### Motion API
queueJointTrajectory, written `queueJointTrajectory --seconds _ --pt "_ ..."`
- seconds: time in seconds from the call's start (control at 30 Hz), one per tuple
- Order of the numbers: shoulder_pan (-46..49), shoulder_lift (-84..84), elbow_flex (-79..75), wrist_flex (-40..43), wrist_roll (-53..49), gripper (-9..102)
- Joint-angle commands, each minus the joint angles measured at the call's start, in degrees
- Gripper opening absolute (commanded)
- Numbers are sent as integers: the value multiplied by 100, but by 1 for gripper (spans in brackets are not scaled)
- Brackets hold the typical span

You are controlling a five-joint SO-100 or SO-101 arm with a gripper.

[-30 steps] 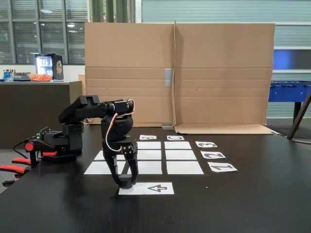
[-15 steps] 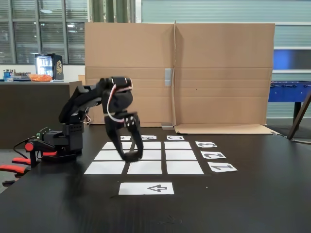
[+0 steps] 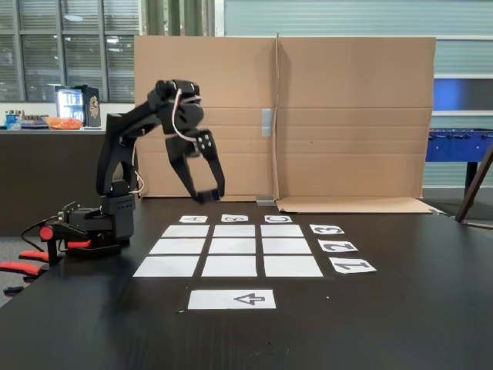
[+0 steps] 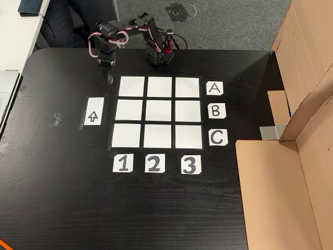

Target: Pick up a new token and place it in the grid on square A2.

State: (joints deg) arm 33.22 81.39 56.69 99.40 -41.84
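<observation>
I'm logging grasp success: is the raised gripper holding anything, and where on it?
Probably not. The gripper seems to be shut with no token between the fingertips, above the table; black on black, so it's uncertain.

The gripper [image 3: 206, 196] looks dark and blurred (any token between its fingertips cannot be made out).

We see all nine cells of the grid [image 4: 159, 112] bare; square A2 [image 4: 159, 87] lies open from above. Cardboard wall [image 3: 350, 119] closes the far side. Gripper [image 3: 205, 194] hangs well above the table [image 3: 400, 308].
</observation>
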Motion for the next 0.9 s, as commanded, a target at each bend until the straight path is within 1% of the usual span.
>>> queueJointTrajectory --seconds 0.0,0.17,0.37,0.87 --pt "-246 976 536 18 62 5" --pt "-571 1942 1679 18 26 5" --pt "-1107 2725 3023 -26 -53 5" --pt "-2320 4104 4904 -105 -97 5"
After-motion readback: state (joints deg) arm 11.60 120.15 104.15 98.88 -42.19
